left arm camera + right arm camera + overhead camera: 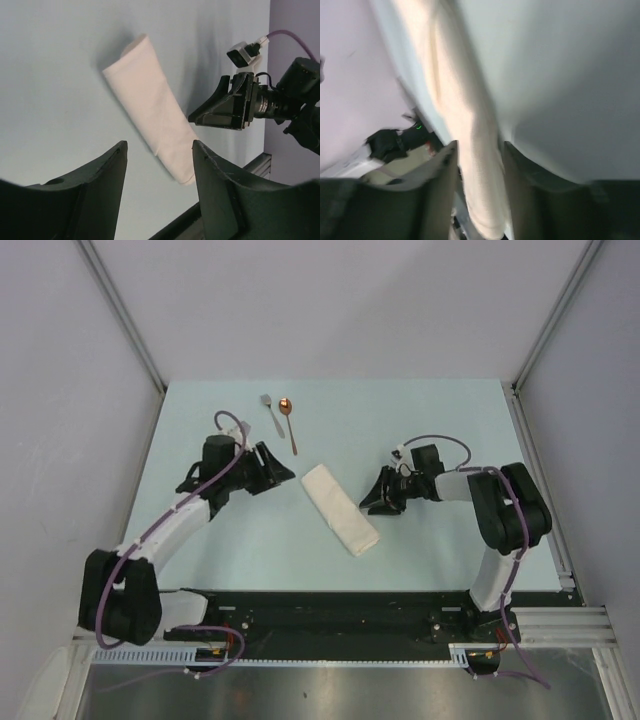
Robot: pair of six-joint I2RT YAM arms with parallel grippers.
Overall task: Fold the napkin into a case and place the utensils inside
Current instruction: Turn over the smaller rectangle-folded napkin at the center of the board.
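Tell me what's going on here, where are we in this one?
The napkin lies folded into a long narrow strip, diagonally in the middle of the table. Neither arm holds anything. The left gripper is open near the strip's far end. The right gripper sits at its other side, fingers apart, cloth showing between them in the blurred wrist view. The fork and spoon lie side by side farther back, not yet in the napkin.
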